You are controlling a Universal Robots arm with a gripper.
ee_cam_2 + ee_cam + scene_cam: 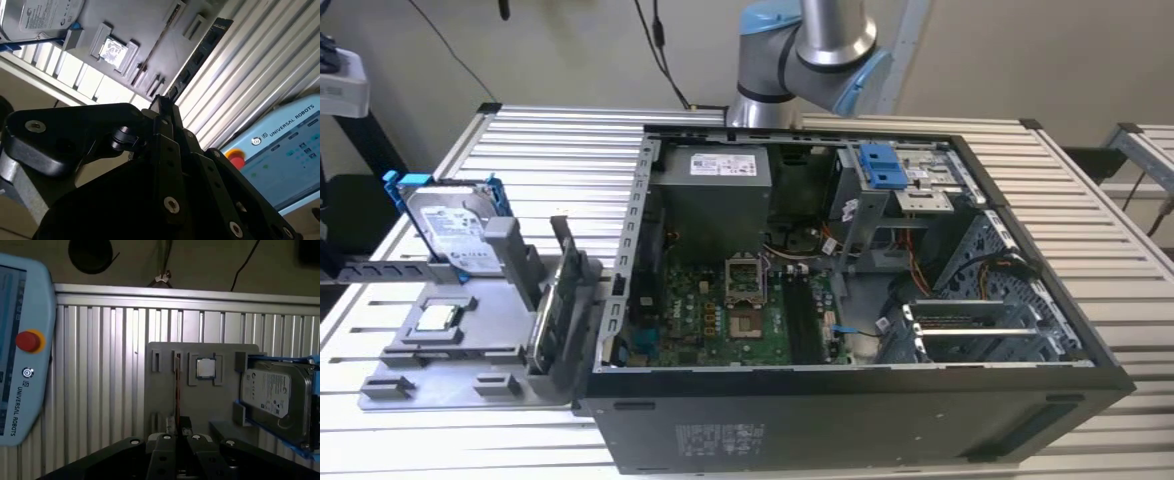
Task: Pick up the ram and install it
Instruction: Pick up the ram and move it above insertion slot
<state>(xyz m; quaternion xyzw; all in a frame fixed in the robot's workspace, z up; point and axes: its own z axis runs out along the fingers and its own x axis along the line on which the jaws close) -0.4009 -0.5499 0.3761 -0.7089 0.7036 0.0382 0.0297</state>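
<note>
In both wrist views the ram (176, 390) (157, 42) is a thin dark stick standing on edge between two slots of the grey holder (200, 407) (125, 20). It sits beside a square processor chip (205, 368) (112, 50). My gripper (177, 432) (161, 102) hangs well above the holder. Its fingers are shut on a thin dark strip, and their tips point roughly at the ram's closer end. In the exterior view the open computer case (854, 400) lies on the table with its green motherboard (720, 315) exposed. The arm (807, 45) rises behind the case.
A silver hard drive in a blue frame (272, 395) (454, 230) stands at one end of the holder (454, 365). Dark boards (564, 265) stand upright on the holder next to the case. A teach pendant (20, 355) (280, 145) is beside the slatted table (100, 390).
</note>
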